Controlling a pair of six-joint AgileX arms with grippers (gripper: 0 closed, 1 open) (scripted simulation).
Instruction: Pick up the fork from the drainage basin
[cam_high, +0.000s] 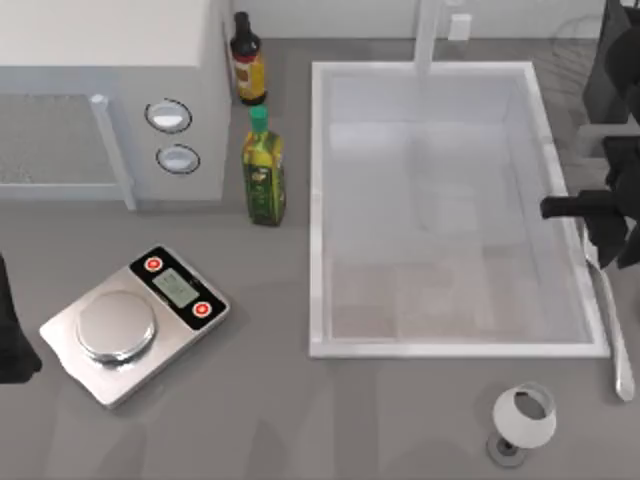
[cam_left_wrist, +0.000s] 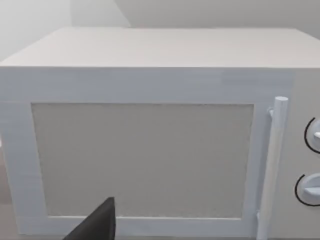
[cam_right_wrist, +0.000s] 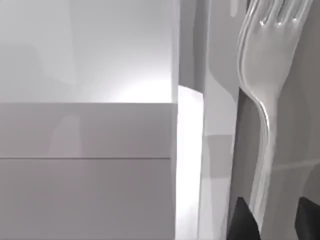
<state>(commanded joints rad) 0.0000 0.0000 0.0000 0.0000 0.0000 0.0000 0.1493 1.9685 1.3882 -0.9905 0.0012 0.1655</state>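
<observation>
Right gripper at the right rim of the drainage basin, over the table strip beside it. Fingers open over the fork, not yet pinching it: handle runs from the fingers toward the near table edge, outside the basin, just beside its right rim. In the right wrist view, fork between two dark fingertips, tines pointing away from the gripper. Left arm parked at the table's left edge, left gripper facing the microwave; finger state cannot be told. Scale, two bottles and cup well apart from the right gripper.
</observation>
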